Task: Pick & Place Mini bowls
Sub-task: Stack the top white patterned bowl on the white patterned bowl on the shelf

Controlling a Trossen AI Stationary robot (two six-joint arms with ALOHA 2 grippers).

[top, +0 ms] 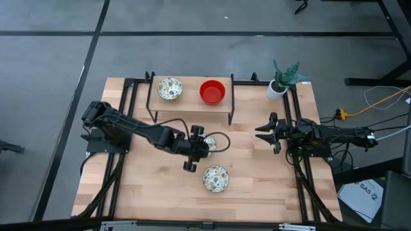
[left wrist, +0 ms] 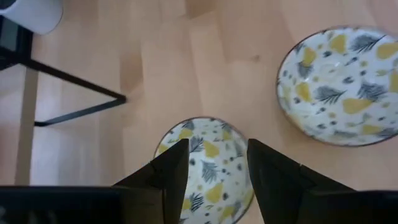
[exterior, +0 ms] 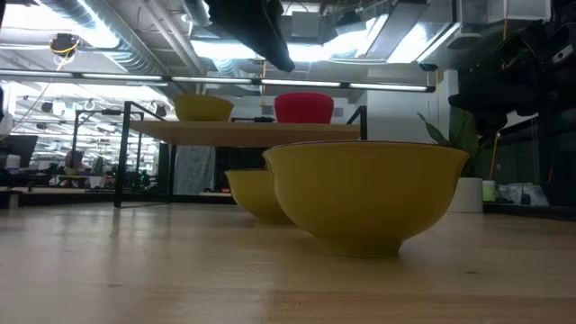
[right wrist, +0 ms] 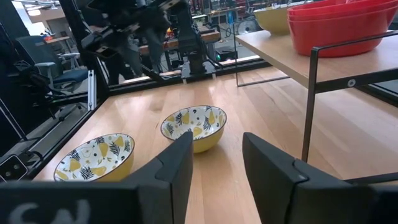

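Note:
Two white mini bowls with a yellow-green leaf pattern stand on their bases on the wooden table: one in the middle [top: 220, 142], one nearer the front edge [top: 216, 178]. My left gripper [left wrist: 217, 146] hangs open, slanting down, above the middle bowl [left wrist: 202, 155], well clear of it in the low view [exterior: 261, 31]. On the shelf [top: 192, 106] sit a third patterned bowl [top: 169, 88] and stacked red bowls [right wrist: 339, 25]. My right gripper [right wrist: 216, 140] waits open at the table's right, nothing between its fingers.
The black-framed wooden shelf stands across the far middle of the table, its legs [left wrist: 74, 93] close to the middle bowl. A small white plant pot [top: 277, 86] stands at the far right corner. Bare tabletop lies at the near left and between the two arms.

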